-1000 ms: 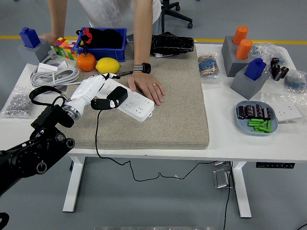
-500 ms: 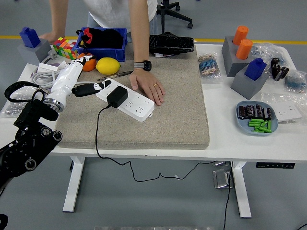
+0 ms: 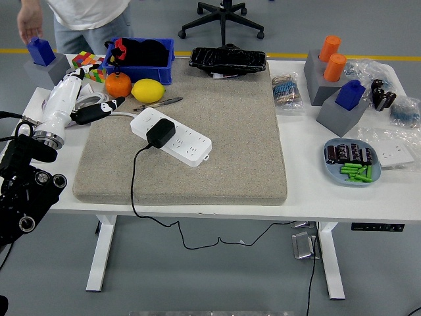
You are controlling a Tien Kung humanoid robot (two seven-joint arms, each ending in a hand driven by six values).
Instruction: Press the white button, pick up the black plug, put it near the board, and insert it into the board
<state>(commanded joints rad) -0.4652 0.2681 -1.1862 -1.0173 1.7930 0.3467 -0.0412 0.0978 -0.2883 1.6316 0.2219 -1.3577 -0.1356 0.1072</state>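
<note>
Right of the empty, loosely spread left fingers (image 3: 89, 113), the plug (image 3: 160, 133) sits in the board (image 3: 171, 137); insertion looks done.

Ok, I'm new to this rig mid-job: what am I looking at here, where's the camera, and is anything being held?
This is one head view from high on the robot's side, looking down over a white table. The black arm at the left ends in the white left robot hand, fingers relaxed, holding nothing. On the beige mat lies a white power strip with the black plug seated in it, its cord hanging over the near edge. Behind are an orange, a lemon and a blue bin. A person stands at the far left. No right arm shows.
</note>
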